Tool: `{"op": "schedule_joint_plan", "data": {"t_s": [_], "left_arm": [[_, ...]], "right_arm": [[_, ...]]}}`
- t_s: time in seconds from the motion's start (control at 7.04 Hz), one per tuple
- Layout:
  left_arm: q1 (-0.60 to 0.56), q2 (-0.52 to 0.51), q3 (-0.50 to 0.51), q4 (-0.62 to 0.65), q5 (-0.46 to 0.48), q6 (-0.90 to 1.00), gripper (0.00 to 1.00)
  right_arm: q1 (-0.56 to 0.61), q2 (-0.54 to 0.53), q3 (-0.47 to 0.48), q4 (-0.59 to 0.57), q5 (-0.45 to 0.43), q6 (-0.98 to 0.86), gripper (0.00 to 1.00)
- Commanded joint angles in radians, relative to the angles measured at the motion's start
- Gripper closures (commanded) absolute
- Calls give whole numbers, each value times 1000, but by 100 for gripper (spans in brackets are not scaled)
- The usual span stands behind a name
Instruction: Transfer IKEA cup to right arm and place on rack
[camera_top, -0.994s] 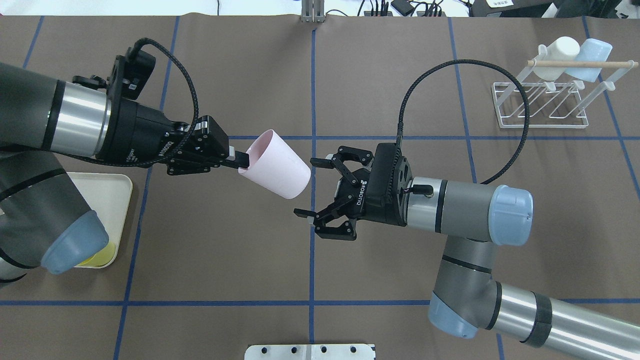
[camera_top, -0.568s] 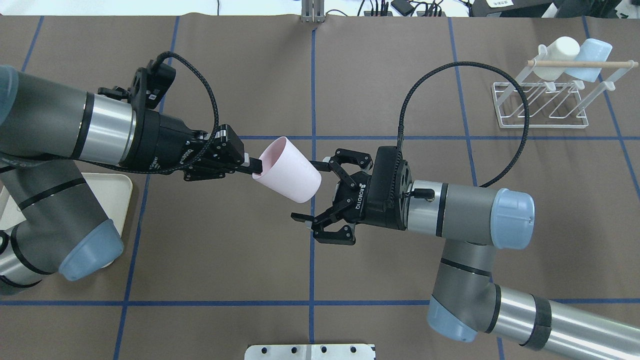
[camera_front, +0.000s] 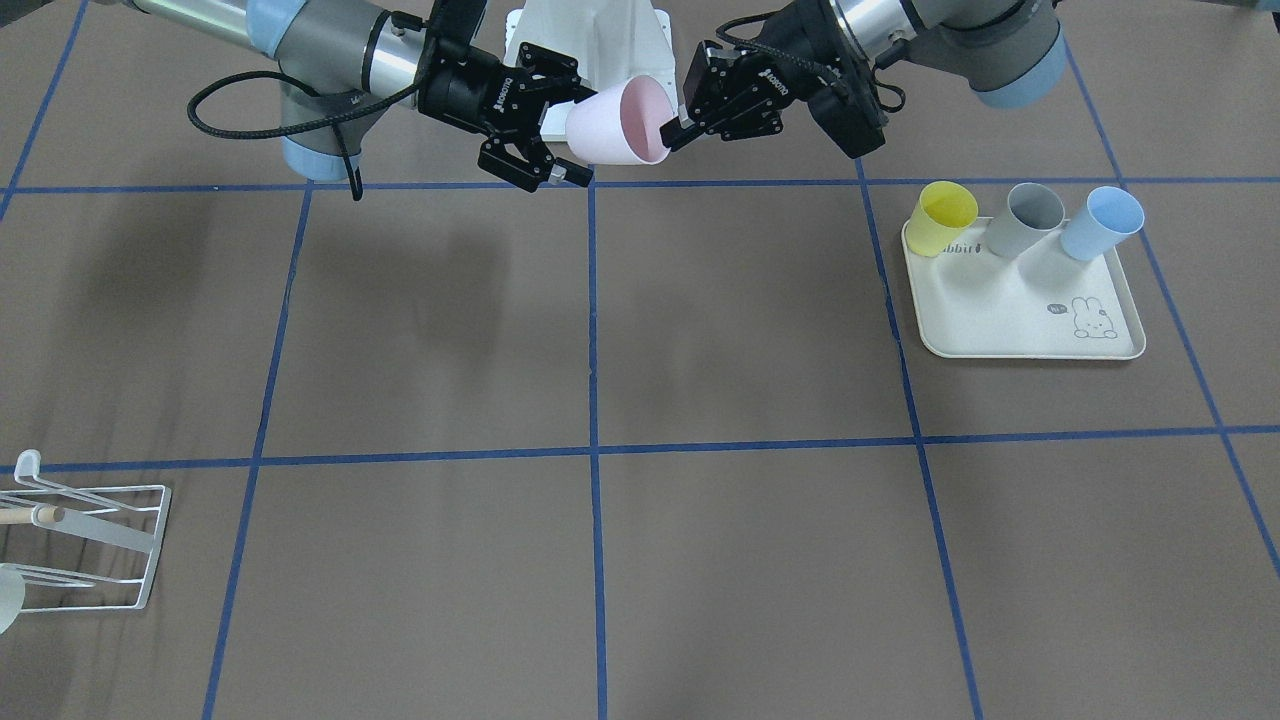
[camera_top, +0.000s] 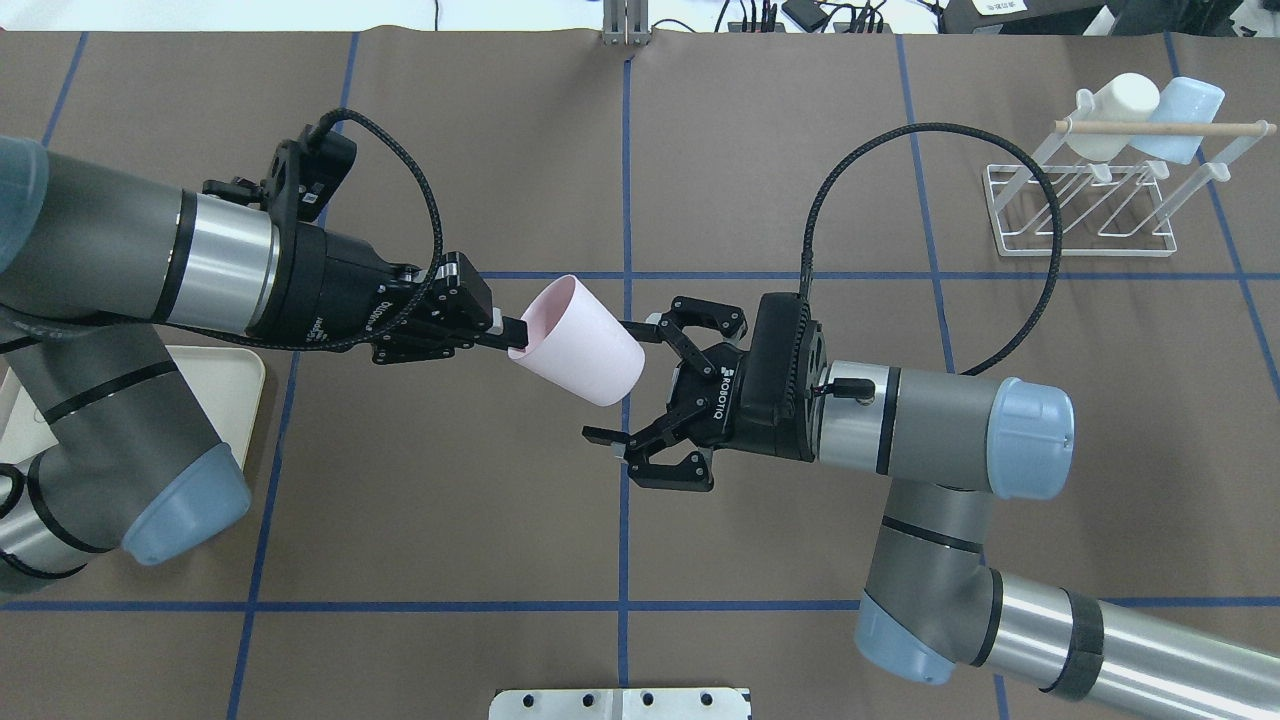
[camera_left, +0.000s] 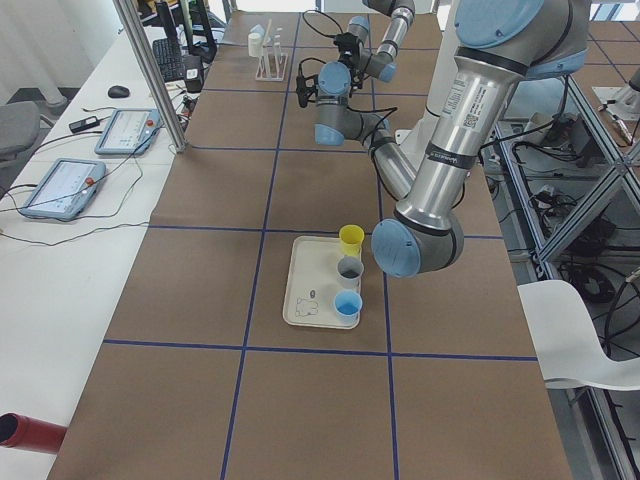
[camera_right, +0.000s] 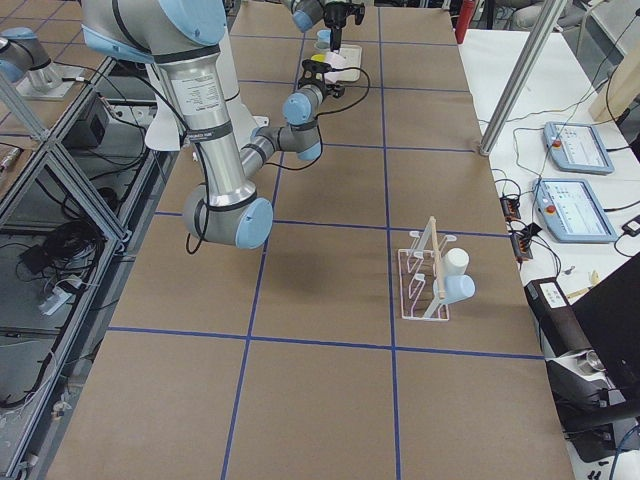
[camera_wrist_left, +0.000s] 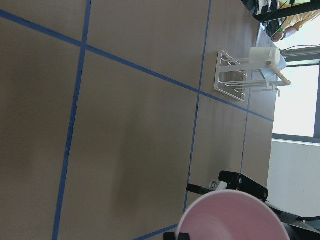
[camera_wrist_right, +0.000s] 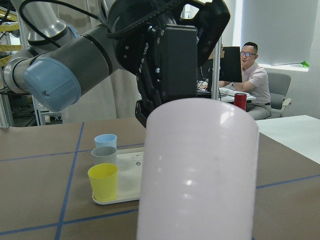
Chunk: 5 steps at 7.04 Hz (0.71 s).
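The IKEA cup (camera_top: 578, 340) is pale pink and hangs tilted in the air over the table's middle. My left gripper (camera_top: 512, 330) is shut on its rim, one finger inside the mouth. My right gripper (camera_top: 615, 382) is open, and the cup's base lies between its spread fingers without being clamped. In the front-facing view the cup (camera_front: 615, 125) sits between the two hands. It fills the lower middle of the right wrist view (camera_wrist_right: 200, 170). The white wire rack (camera_top: 1080, 210) stands at the far right with a white cup (camera_top: 1115, 110) and a blue cup (camera_top: 1185, 115) on it.
A cream rabbit-print tray (camera_front: 1020, 320) on my left side holds a yellow cup (camera_front: 945, 215), a grey cup (camera_front: 1030, 215) and a blue cup (camera_front: 1100, 220). A person (camera_wrist_right: 252, 75) sits beyond the table's end. The right arm's cable (camera_top: 900, 150) loops above the table.
My left arm has carried the cup slightly to the right, bringing its base a little further in between the right gripper's open fingers. The right gripper has shifted only slightly and stays open.
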Motion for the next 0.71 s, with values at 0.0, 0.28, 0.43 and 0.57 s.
{"op": "schedule_joint_plan", "data": {"t_s": [0.0, 0.28, 0.43, 0.57], "left_arm": [[1, 1, 9, 0, 0, 2, 100], [1, -1, 10, 0, 0, 2, 100], [1, 1, 10, 0, 0, 5, 100], [1, -1, 9, -1, 0, 6, 100]], "right_arm": [[0, 1, 0, 4, 0, 0, 4], [0, -1, 3, 4, 2, 0, 29], [0, 1, 3, 4, 2, 0, 50], [0, 1, 5, 6, 2, 7, 66]]}}
